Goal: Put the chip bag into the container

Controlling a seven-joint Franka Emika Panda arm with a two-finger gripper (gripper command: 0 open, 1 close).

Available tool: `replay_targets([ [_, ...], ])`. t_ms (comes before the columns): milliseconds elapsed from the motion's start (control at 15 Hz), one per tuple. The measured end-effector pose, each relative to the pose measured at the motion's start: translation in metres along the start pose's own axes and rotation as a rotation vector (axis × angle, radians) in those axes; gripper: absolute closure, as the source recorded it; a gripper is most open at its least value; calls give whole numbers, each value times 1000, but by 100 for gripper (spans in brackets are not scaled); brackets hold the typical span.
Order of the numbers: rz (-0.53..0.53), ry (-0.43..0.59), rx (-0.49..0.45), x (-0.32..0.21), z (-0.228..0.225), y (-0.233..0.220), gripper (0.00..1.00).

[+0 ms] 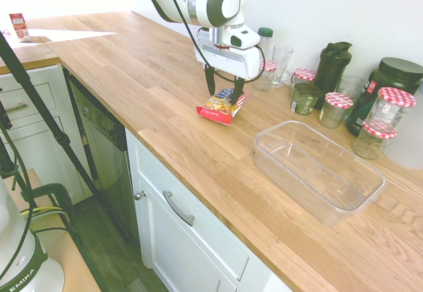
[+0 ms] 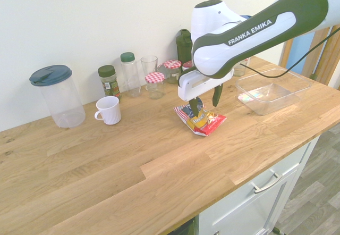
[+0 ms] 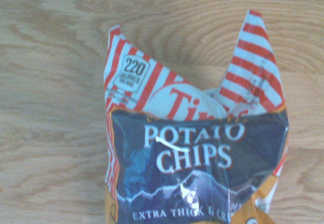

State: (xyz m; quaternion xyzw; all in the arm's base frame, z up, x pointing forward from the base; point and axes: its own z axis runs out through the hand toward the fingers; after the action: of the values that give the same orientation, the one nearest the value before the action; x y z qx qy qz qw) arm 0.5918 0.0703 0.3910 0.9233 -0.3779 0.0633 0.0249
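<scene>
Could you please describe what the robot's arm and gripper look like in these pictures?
The arm is glossy white with dark grey-black joint sections, and "FRANKA EMIKA" is printed in white along one dark section. A black cable runs along it. The gripper has a white, boxy body and two slim dark fingers.

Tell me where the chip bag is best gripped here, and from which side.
Probably from straight above, pinching across the puffed middle of the chip bag. It lies flat on the wooden counter, so its edges give little to catch, while the crinkled middle rises enough to pinch. The hand hangs open right over it, one finger to either side, with the container apart from it further along the counter.
</scene>
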Motion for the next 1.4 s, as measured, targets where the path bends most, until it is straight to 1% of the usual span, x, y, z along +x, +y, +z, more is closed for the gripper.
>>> replay_targets([
  [533, -1, -11, -7, 3, 11, -24, 100],
  [800, 2, -8, -5, 7, 3, -28, 100],
  [1200, 11, -11, -12, 11, 7, -25, 100],
  [1400, 17, -7, -5, 14, 2, -24, 100],
])
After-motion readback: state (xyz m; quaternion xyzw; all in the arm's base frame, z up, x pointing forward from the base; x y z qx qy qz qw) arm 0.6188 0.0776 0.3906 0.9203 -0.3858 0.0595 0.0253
